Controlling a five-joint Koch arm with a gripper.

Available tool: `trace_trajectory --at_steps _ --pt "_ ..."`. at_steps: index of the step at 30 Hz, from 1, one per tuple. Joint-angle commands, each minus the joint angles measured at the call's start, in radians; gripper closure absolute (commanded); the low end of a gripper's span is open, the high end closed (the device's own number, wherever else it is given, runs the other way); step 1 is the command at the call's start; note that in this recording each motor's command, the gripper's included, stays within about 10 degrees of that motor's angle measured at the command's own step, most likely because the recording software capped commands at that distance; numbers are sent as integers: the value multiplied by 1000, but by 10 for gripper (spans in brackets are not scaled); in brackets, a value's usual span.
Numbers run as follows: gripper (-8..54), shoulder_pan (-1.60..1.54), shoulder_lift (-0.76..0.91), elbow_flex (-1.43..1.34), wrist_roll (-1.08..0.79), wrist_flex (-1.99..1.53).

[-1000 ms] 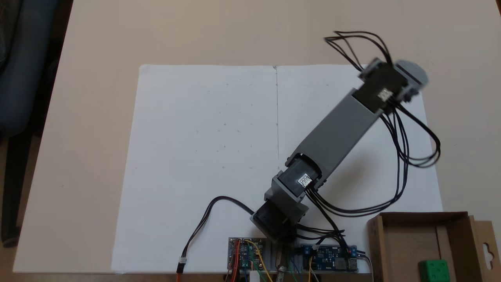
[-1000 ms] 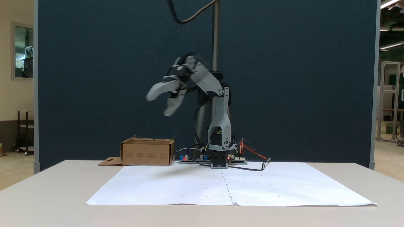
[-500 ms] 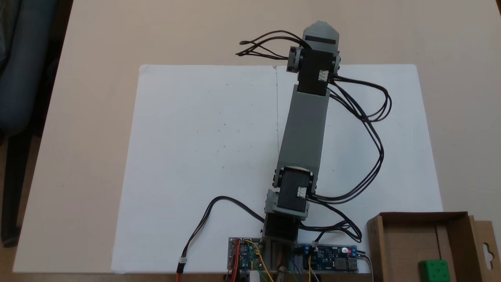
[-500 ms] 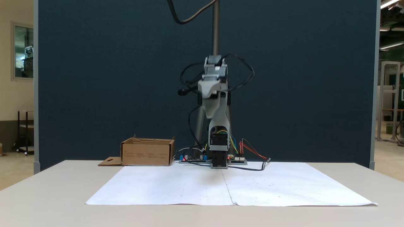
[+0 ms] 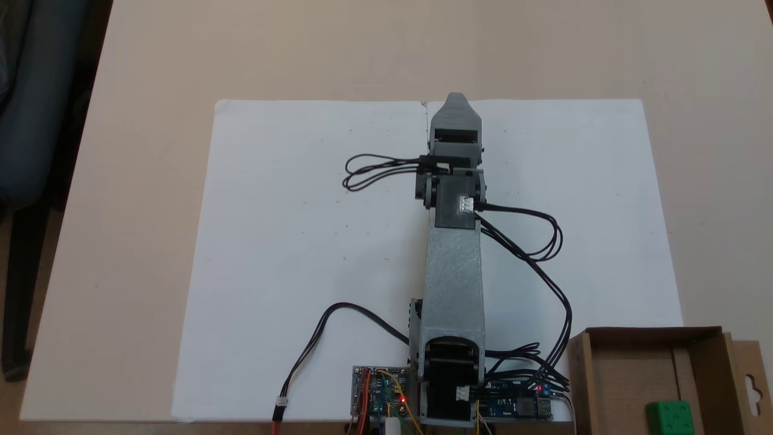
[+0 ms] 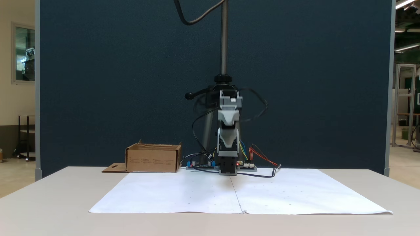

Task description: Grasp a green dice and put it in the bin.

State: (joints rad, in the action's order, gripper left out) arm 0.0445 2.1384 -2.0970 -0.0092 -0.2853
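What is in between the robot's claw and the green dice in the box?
In the fixed view from above, the end effector points away from the green dice. Between them lie white paper, looping black cables and the bin wall.

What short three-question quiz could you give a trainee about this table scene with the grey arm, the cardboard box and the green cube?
1. True or false: the small bright green plastic dice lies inside the shallow brown cardboard bin.
2. Over which surface does the grey gripper hang? A) white paper sheet B) bin C) bare table
3. Fill in: in a fixed view, the bin's flap has a ____ cutout.

Key: 1 true; 2 A; 3 hang-hole.
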Motion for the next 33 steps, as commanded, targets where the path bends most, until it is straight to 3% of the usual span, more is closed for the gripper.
trace_trajectory --at_steps 1,8,22,33 --pt "15 -12 75 -41 8 168" --pt "23 -12 215 -324 8 415" --pt "25 -25 233 -850 6 905" --pt "21 -64 235 -1035 -11 1245"
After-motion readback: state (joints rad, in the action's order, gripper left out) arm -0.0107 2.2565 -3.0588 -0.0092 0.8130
